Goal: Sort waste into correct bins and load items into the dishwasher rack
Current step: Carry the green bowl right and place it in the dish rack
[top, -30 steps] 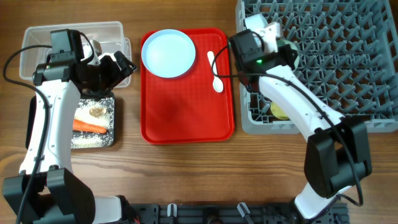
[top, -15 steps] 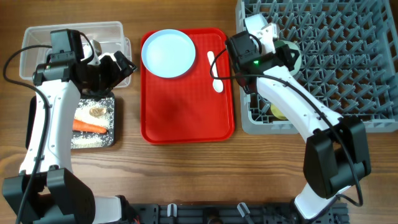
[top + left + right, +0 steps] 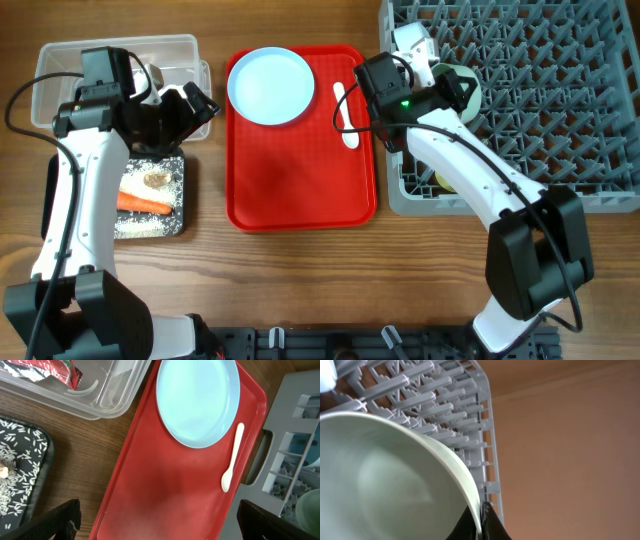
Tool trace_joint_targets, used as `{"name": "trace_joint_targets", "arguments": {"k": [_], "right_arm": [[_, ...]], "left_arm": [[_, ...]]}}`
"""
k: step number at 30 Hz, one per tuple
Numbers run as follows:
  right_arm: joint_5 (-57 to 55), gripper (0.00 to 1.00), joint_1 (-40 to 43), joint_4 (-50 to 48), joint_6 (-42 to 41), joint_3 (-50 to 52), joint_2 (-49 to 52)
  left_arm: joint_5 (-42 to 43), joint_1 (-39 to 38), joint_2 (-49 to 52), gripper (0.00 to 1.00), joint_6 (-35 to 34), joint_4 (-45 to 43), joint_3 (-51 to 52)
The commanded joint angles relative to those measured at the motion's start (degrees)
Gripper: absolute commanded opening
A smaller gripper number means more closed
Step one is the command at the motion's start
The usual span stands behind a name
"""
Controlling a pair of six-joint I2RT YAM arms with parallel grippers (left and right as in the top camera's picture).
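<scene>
- My right gripper (image 3: pixel 481 522) is clenched on the rim of a pale green bowl (image 3: pixel 385 480), with one fingertip on each side of the rim.
- The bowl sits tilted just inside the left edge of the dishwasher rack (image 3: pixel 530 100). Pegs crowd it on the far side.
- A yellow cup (image 3: pixel 446 181) lies in the rack's near-left corner, partly under my arm.
- My left gripper (image 3: pixel 198 104) is spread wide and holds nothing, above the corner of the clear tub (image 3: pixel 107 397) nearest the red tray (image 3: pixel 165 495).
- The plate (image 3: pixel 197 400) fills the tray's far end. The spoon (image 3: pixel 231 460) lies along the rack-side lip, and the near half is open red surface.
- The black tray (image 3: pixel 182 222) holds a carrot (image 3: pixel 143 203) and rice.
</scene>
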State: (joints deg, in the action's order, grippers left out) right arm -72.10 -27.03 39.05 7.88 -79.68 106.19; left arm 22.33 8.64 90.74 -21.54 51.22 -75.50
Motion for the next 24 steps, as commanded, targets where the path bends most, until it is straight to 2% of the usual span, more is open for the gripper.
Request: {"name": "trace_joint_targets", "arguments": {"k": [1,8,24], "right_arm": [[-2.03,0.04,0.09,-3.23,8.66,0.28,1.29],[0.07,0.04,0.26,-3.67,14.67,0.52,1.29],[1.64,0.04,-1.51,-3.1,14.49,3.58,1.29]], "left_arm": [[0.07,0.22,-0.74,1.0,0.09,-0.09,-0.37],[0.07,0.22,-0.74,1.0,0.09,-0.09,-0.37],[0.07,0.22,-0.74,1.0,0.09,-0.09,-0.37]]}}
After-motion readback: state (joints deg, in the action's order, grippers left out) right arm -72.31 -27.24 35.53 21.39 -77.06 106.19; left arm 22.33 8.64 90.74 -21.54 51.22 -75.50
